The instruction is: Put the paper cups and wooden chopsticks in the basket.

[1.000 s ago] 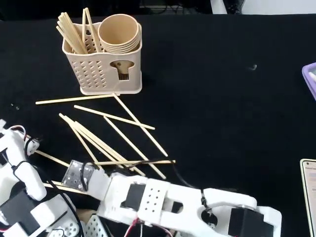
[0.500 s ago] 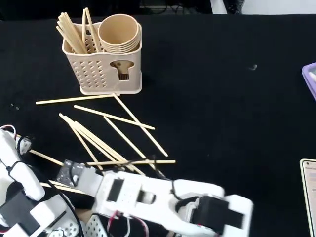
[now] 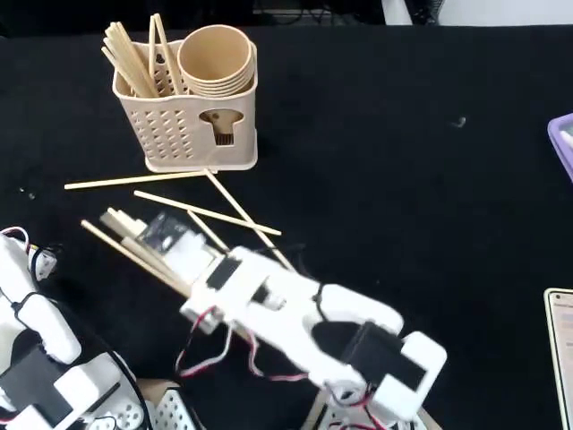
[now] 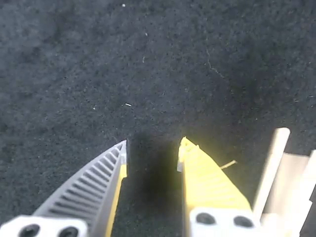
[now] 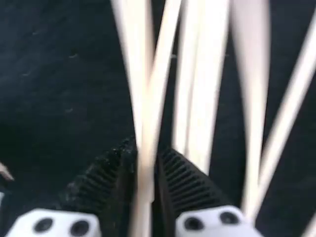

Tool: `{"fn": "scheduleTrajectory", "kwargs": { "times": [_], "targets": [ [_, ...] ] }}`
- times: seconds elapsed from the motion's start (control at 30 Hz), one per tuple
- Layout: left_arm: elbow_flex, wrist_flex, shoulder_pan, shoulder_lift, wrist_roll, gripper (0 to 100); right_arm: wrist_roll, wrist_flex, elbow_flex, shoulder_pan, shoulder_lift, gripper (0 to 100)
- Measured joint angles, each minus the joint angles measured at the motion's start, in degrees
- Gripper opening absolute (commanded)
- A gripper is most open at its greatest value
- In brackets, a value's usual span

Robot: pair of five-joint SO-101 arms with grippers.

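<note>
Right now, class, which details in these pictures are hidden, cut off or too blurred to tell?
High view: the right arm covers some loose wooden chopsticks; their count is hidden.
Right wrist view: blur hides how many sticks the right tool clamps.
High view: the basket wall hides how many paper cups are stacked.
High view: the purple thing is cut off by the edge.

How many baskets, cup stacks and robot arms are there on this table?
Basket: 1
Stack of paper cups, standing in the basket: 1
Robot arms: 2, the left arm and the right arm, its gripper shut on chopsticks
Total: 4
</note>
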Motion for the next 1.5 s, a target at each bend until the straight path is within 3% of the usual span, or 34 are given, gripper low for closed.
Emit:
{"fn": "scheduleTrajectory", "kwargs": {
  "times": [0.27, 0.5, 0.77, 0.93, 1.3, 1.37, 1.5],
  "targets": [
    [0.0, 0.0, 0.0, 0.0, 0.0, 18, 3.6, 2.5, 0.1, 4.1, -4.7, 1.9],
    [0.0, 0.0, 0.0, 0.0, 0.0, 18, 3.6, 4.5, 0.1, 4.6, -8.2, 28.1],
    [0.0, 0.0, 0.0, 0.0, 0.0, 18, 3.4, 3.8, 0.2, 4.2, -8.2, 32.5],
    [0.0, 0.0, 0.0, 0.0, 0.0, 18, -0.5, -1.1, -2.4, 0.1, -5.1, 40.9],
    [0.0, 0.0, 0.0, 0.0, 0.0, 18, 0.4, 4.4, -16.9, -1.1, 12.3, 40.5],
    [0.0, 0.0, 0.0, 0.0, 0.0, 18, 1.8, 6.2, -19.3, -1.1, 14.4, 35.1],
    [0.0, 0.0, 0.0, 0.0, 0.0, 18, 5.0, 11.0, -24.6, -1.1, 18.1, 14.0]
  ]
}}
